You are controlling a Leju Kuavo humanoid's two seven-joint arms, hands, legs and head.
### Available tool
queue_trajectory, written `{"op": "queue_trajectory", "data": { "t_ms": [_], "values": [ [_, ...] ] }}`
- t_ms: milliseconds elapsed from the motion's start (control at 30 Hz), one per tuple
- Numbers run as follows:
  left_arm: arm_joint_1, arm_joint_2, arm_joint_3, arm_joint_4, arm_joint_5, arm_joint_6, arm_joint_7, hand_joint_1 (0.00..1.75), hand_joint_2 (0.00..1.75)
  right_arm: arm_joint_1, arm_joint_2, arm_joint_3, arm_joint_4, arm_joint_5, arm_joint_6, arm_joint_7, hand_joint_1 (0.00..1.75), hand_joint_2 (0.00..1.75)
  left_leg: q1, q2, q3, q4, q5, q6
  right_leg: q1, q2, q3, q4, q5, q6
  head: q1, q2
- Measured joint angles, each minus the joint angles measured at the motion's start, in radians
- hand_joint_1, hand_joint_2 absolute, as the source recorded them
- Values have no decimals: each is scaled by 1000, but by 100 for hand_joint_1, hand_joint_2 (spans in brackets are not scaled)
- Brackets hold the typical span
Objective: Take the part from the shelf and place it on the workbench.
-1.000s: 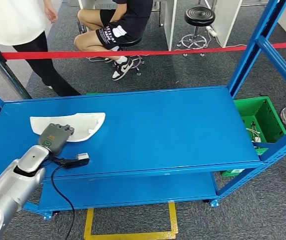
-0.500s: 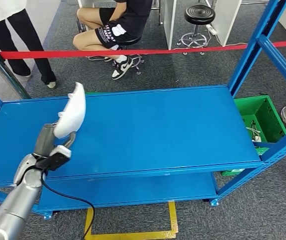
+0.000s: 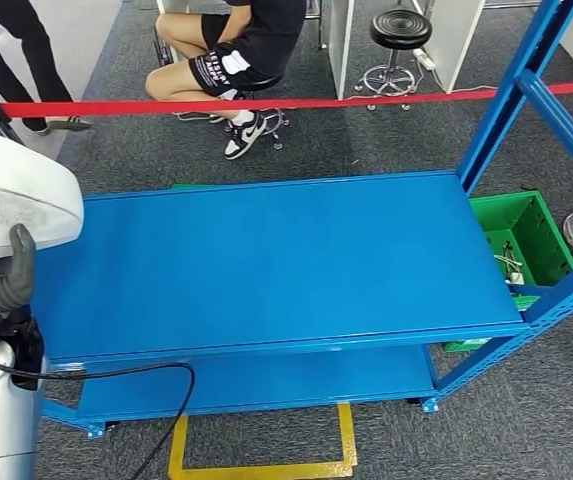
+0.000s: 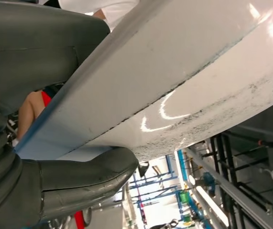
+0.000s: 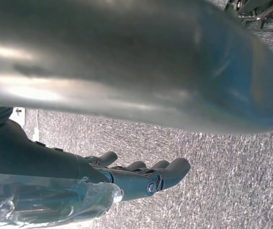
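Note:
The part (image 3: 13,196) is a large white curved shell, lifted off the blue shelf top (image 3: 268,260) and held high at the far left, close to the head camera. My left hand (image 3: 2,276) grips it from below, its grey thumb curling up against the shell's edge. In the left wrist view the part (image 4: 185,71) spans the picture, clamped between the thumb (image 4: 88,174) and the fingers (image 4: 30,43). My right hand (image 5: 146,177) hangs over grey carpet with its dark fingers loosely extended and nothing in them.
A blue upright (image 3: 509,90) rises at the shelf's right end, with a green bin (image 3: 521,235) beside it. Red barrier tape (image 3: 268,104) runs behind the shelf. Beyond it are a seated person (image 3: 230,50), a stool (image 3: 398,35) and a standing person's legs (image 3: 11,45).
My left hand has raised the white part from the shelf top up and leftward, towards the head camera. The standing person has stepped away to the left.

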Motion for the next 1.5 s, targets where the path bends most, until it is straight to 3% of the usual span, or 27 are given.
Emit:
{"op": "queue_trajectory", "data": {
  "t_ms": [300, 500, 600, 700, 800, 867, 933, 1033, 1067, 1100, 1133, 1200, 1233, 1300, 1367, 1433, 1500],
  "values": [
    [6, -14, 21, -39, 24, -15, 0, 175, 175, -1, 0, -6, 0, 0, 0, 1, 0, 0, -1, 0, 0, 0, 0, 0, -1, 0, 6, 0, 0, 0, 0, 0],
    [21, -61, 36, -113, 302, -188, 32, 175, 175, -1, 0, -6, 0, 2, 0, -3, 0, 0, -2, 0, 0, 1, -1, 1, -1, 0, 7, -1, 0, 1, 0, 0],
    [50, -80, 37, -156, 301, -226, 31, 175, 175, -2, 2, -8, 0, 3, -2, 0, 0, 0, -4, 0, 1, 3, -6, 7, -3, 0, 10, -2, -1, 4, 0, 0],
    [104, -93, 36, -201, 160, -192, 3, 175, 175, -2, 4, -13, 0, 9, -4, 22, 0, 0, -5, 0, 1, 7, -12, 11, -5, 0, 13, -2, -5, 9, 0, 0],
    [225, -103, 47, -275, 8, -119, 0, 175, 175, -4, 6, -14, 0, 27, -27, 21, 0, 0, -10, 2, 3, 12, -21, 17, -9, 4, 18, -4, -8, 15, 0, 0],
    [306, -116, 90, -327, -21, -142, -1, 175, 175, -3, 6, -14, 0, 29, -46, 11, 0, 0, -7, 6, 9, 7, -19, 23, -9, 6, 20, -6, -13, 21, -1, 0],
    [348, -137, 149, -366, -38, -186, -1, 175, 175, -4, 6, -14, 0, 25, -54, 12, 0, 0, 1, 8, 14, -2, -16, 30, -7, 1, 8, 32, -48, 27, 2, 0],
    [388, -164, 209, -404, -54, -209, -1, 175, 175, -7, 7, -14, 0, 21, -56, 17, 0, 0, 6, 8, 16, -3, -16, 33, -9, -2, -66, 210, -149, 35, 3, 0],
    [398, -170, 221, -411, -56, -211, -1, 175, 175, -8, 7, -14, 0, 21, -56, 18, 0, 0, 7, 7, 15, -3, -15, 32, -11, -2, -84, 254, -163, 39, 3, 0],
    [404, -177, 231, -416, -60, -209, -1, 175, 175, -8, 7, -14, 0, 20, -56, 19, 0, 0, 9, 7, 15, -3, -14, 30, -13, -2, -84, 265, -157, 42, 3, 0],
    [408, -183, 238, -420, -66, -204, -1, 175, 175, -9, 7, -14, 0, 18, -55, 20, 0, 0, 12, 6, 14, -2, -12, 27, -15, -2, -63, 232, -132, 47, 3, 0],
    [413, -194, 244, -423, -80, -189, -1, 175, 175, -12, 7, -16, 0, 13, -54, 23, 0, 0, 18, 4, 9, 3, -6, 15, -21, -2, 14, 95, -70, 56, 3, 0],
    [416, -197, 245, -423, -84, -179, -1, 175, 175, -14, 7, -17, 0, 11, -53, 24, 0, 0, 19, 2, 6, 6, -3, 8, -22, 1, 43, 41, -46, 55, 3, 0],
    [418, -200, 245, -424, -82, -159, -1, 175, 175, -18, 9, -21, 0, 8, -51, 24, 0, 0, 19, 0, 1, 12, 6, -7, -20, 7, 55, 4, -32, 45, 1, 0],
    [417, -198, 245, -424, -80, -135, -1, 175, 175, -17, 10, -23, 0, 4, -50, 20, 0, 0, 22, -2, -1, 13, 15, -20, -19, 7, 39, 9, -24, 27, -1, 0],
    [417, -194, 248, -422, -78, -118, -1, 175, 175, -17, 10, -25, 0, 0, -50, 11, 0, 0, 25, 2, -13, 39, -24, -31, -19, 2, 25, 10, -10, 8, -3, 0],
    [416, -191, 254, -419, -71, -115, -1, 175, 175, -17, 10, -26, 0, 0, -48, 4, 0, 0, 26, 6, -44, 140, -124, -39, -19, -2, 6, 9, 10, -4, -7, 0]
  ]
}}
